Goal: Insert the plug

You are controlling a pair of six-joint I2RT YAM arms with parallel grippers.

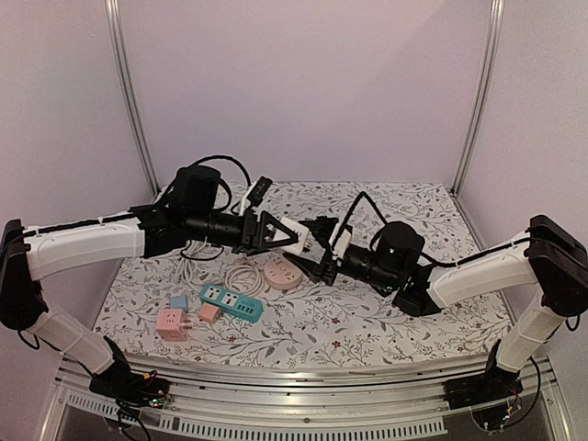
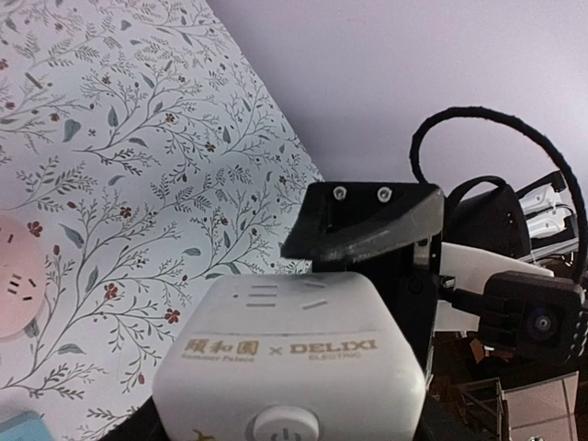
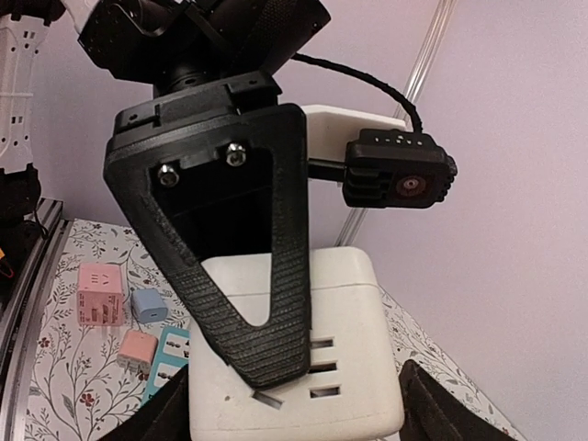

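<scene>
Adapters (image 1: 171, 323) and teal power strip (image 1: 231, 302) crowd the table's near-left corner, pink round socket (image 1: 282, 272) and cable coil (image 1: 241, 276) nearer the middle. Right edge open. Left arm (image 1: 92, 243) and right arm (image 1: 478, 276) bar mid-table, white cube socket (image 2: 294, 358) between.

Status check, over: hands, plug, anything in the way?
Left hand shut on white cube adapter, held mid-air. Right hand straddling same cube, grip unclear. Not inserted yet; teal power strip on table, sockets uncovered.

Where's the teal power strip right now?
Top view: teal power strip on the table's left half, just below the round pink socket, with a small pink adapter at its left end.
</scene>
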